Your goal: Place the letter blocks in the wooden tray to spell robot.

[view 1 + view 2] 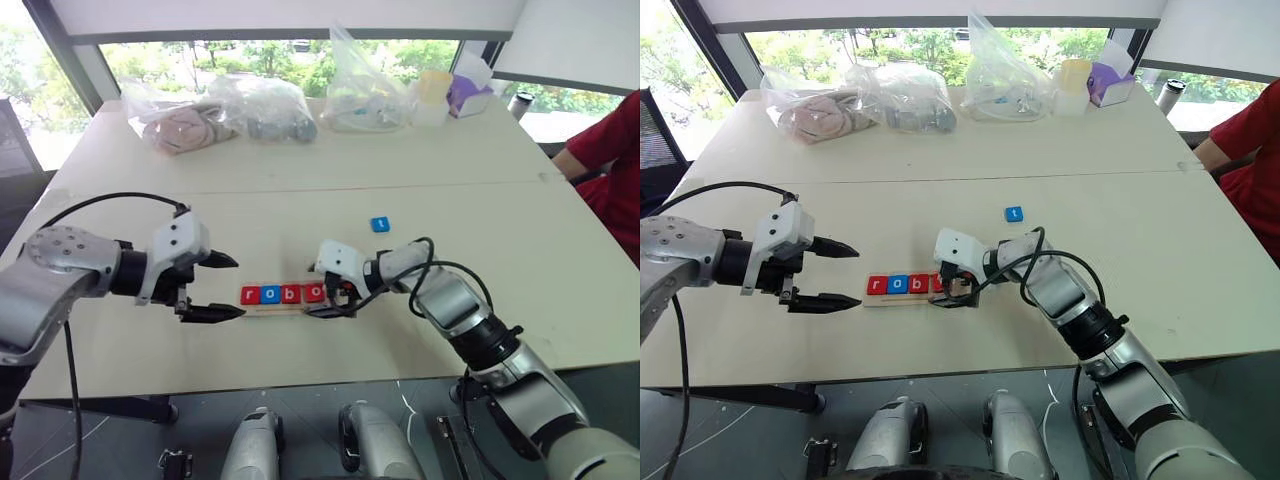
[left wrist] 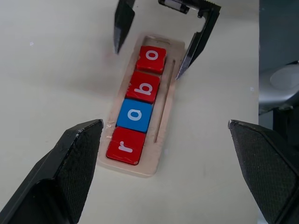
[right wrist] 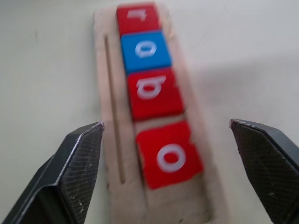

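Observation:
The wooden tray (image 2: 163,119) lies on the table in front of me. It holds a row of letter blocks: a red r (image 2: 125,146), a blue o (image 2: 135,115), a red b (image 2: 144,87) and a red o (image 2: 151,59). My right gripper (image 3: 168,173) is open at the tray's right end, and its fingers (image 2: 122,21) straddle the red o (image 3: 169,156) without touching it. The left gripper (image 1: 236,287) is open just left of the tray and holds nothing. A blue t block (image 1: 379,224) lies alone farther back on the right.
Several clear plastic bags (image 1: 265,105) with things in them, a cup (image 1: 433,96) and a purple box (image 1: 467,95) stand along the table's far edge. A person's red sleeve (image 1: 610,140) shows at the right edge.

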Tool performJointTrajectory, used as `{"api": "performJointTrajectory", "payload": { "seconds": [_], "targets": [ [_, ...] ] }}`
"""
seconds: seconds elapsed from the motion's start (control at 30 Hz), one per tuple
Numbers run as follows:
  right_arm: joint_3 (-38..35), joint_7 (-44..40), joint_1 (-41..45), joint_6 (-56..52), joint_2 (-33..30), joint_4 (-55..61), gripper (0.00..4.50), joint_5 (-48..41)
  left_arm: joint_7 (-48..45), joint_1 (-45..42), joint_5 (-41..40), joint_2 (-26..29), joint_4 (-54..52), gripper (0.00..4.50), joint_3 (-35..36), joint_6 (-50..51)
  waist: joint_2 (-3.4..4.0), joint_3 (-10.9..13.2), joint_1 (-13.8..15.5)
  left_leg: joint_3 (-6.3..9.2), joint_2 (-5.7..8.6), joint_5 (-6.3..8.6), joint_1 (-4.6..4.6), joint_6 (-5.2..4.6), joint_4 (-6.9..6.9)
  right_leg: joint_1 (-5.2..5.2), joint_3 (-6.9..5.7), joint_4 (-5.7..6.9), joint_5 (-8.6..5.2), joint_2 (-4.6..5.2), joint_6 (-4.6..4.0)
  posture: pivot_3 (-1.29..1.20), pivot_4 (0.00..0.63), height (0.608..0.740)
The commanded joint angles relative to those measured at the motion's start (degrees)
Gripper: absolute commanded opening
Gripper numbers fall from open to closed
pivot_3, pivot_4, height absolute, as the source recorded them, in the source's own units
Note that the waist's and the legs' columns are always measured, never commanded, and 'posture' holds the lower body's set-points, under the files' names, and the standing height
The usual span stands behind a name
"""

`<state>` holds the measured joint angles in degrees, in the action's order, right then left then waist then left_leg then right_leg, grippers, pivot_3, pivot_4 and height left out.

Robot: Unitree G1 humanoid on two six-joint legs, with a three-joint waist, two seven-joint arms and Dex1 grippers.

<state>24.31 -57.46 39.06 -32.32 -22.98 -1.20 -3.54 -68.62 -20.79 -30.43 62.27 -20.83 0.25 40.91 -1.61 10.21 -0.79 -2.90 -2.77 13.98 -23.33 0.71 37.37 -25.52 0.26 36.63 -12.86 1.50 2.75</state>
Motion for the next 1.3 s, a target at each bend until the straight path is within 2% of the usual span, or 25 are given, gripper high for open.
{"api": "performJointTrajectory", "payload": {
  "seconds": [0.03, 0.2, 0.33, 0.63, 0.87, 0.93, 1.13, 1.3],
  "targets": [
    [-6.2, 1.1, 1.9, -1.4, 0.0, 3.3, 4.47, -3.6, -0.1, -1.0, 0.2, 0.2, -0.2, 4.50, 0.6, -0.5, 0.00, 0.0, 0.1, 0.00, 0.00, 0.00, 0.00, 0.00, 0.00, 0.00, 0.00, 0.00, 0.00, 0.00, 0.00, 0.00, 0.150, 0.740],
    [-12.5, 3.6, -1.5, -2.0, -3.7, 8.6, 4.47, -5.5, -0.7, -0.3, -0.6, 0.8, 0.0, 4.50, 1.6, -0.2, 0.00, 0.0, 0.2, 0.00, 0.01, 0.00, -0.02, 0.00, -0.02, 0.01, 0.00, -0.03, -0.01, 0.04, 0.02, 0.00, 0.150, 0.740],
    [-15.6, 14.4, -2.2, -0.2, -4.3, 0.7, 4.47, -0.1, -0.1, -1.7, -0.7, -0.6, 1.3, 4.50, 1.2, -0.3, 0.00, 0.0, 0.0, -0.02, 0.02, 0.00, 0.01, 0.00, 0.00, 0.01, 0.00, -0.02, 0.00, 0.04, 0.00, 0.00, 0.150, 0.740],
    [-21.8, 31.7, 2.9, -5.9, 3.8, -16.6, 4.47, 0.9, 0.4, -7.2, 0.6, -4.1, 5.7, 4.50, 0.4, -2.3, -0.01, 0.0, -0.3, -0.03, 0.00, -0.01, 0.02, 0.01, -0.10, -0.04, 0.08, 0.02, 0.02, -0.04, 0.03, 0.00, 0.150, 0.740],
    [-24.9, 40.1, 6.6, -2.0, 8.9, -30.1, 4.47, 1.1, 4.4, -11.8, 2.4, -9.3, 9.7, 4.50, 0.7, -4.1, -0.01, 0.0, -0.4, -0.04, 0.01, -0.01, 0.02, 0.01, -0.07, -0.02, 0.11, 0.02, 0.11, -0.03, 0.17, 0.00, 0.150, 0.740],
    [-24.9, 41.1, 6.4, -0.8, 9.4, -31.5, 3.96, 1.3, 4.7, -11.7, 2.5, -9.7, 9.7, 4.50, 0.6, -4.3, -0.02, 0.0, -0.4, -0.04, 0.02, -0.01, 0.03, 0.01, -0.07, -0.01, 0.12, 0.02, 0.11, -0.03, 0.17, 0.00, 0.150, 0.740],
    [-24.0, 42.0, 4.6, -1.5, 10.0, -28.7, 1.22, 1.7, 4.5, -10.8, 2.9, -9.5, 9.6, 4.50, 0.7, -4.7, -0.01, 0.0, -0.1, -0.01, 0.02, -0.01, 0.06, 0.01, -0.05, 0.05, 0.12, 0.05, 0.10, 0.00, 0.16, 0.00, 0.150, 0.740],
    [-26.0, 44.4, 2.3, -6.0, 9.7, -18.9, 1.25, 0.7, 4.2, -10.0, 2.6, -9.9, 8.0, 4.50, 0.0, -4.4, -0.01, 0.0, 0.0, -0.01, 0.03, -0.01, 0.04, 0.01, -0.05, 0.05, 0.12, 0.03, 0.09, 0.03, 0.17, 0.00, 0.150, 0.740]
  ]
}}
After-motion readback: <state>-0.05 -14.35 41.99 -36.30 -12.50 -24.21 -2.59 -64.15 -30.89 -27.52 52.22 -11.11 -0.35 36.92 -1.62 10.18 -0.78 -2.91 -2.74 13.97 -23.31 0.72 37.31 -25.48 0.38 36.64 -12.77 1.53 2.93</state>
